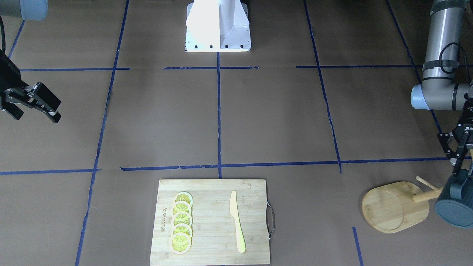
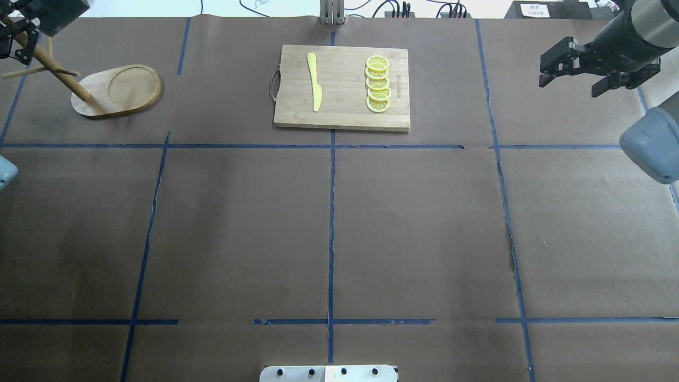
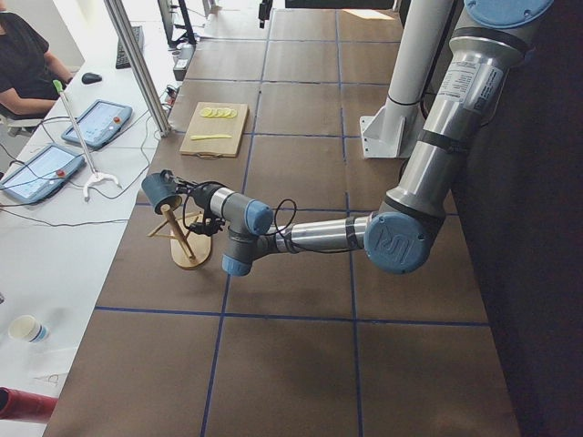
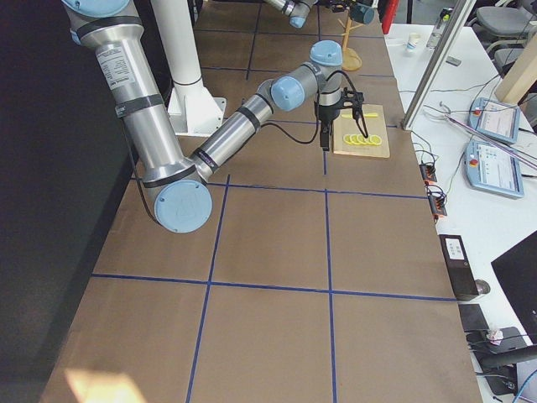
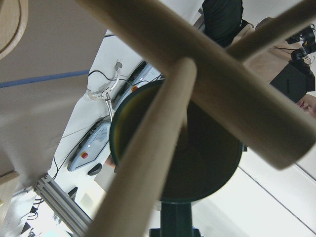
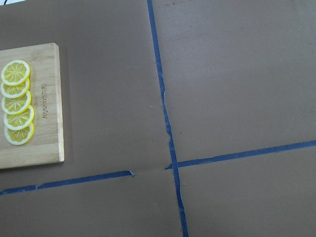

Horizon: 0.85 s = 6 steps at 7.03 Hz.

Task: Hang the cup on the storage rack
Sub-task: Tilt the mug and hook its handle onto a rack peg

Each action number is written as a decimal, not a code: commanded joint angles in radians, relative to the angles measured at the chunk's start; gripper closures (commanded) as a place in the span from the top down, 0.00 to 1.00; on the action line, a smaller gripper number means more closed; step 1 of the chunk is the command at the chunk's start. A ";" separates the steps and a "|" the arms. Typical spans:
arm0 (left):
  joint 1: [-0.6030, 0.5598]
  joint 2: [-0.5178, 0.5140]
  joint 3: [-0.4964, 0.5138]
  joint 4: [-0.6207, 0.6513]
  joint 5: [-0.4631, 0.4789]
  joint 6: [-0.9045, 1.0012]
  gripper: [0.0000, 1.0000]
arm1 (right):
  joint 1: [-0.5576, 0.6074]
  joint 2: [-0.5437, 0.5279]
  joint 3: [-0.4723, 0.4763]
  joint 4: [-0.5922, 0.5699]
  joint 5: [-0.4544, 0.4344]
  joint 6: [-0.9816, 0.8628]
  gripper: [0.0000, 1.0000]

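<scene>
The dark blue-grey cup (image 1: 453,205) hangs tilted in my left gripper (image 1: 457,162), which is shut on its top part at the table's far left end. The cup sits at the upper end of the light wooden storage rack (image 1: 393,207), against its post (image 1: 428,194). In the left wrist view the cup's olive inside (image 5: 210,165) shows behind the post (image 5: 232,84) and a peg (image 5: 153,148) that crosses its mouth. In the overhead view the rack base (image 2: 119,90) shows below my left gripper (image 2: 13,40); the cup is partly out of frame there. My right gripper (image 2: 573,69) is open and empty.
A wooden cutting board (image 2: 342,87) with a yellow knife (image 2: 314,79) and several lemon slices (image 2: 377,84) lies at the table's far middle edge. Blue tape lines mark the brown table. My right gripper (image 1: 33,109) hovers at the right end.
</scene>
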 commanded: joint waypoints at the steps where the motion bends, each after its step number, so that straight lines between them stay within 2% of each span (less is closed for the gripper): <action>1: 0.002 0.001 0.020 -0.008 0.000 -0.029 0.01 | -0.001 0.001 0.000 0.000 -0.003 0.000 1.00; 4: 0.002 0.003 0.035 -0.014 0.000 -0.029 0.03 | -0.002 0.015 0.000 -0.005 -0.004 0.000 1.00; 6: 0.002 0.006 0.037 -0.014 0.000 -0.031 0.29 | -0.001 0.018 -0.001 -0.005 -0.005 0.000 1.00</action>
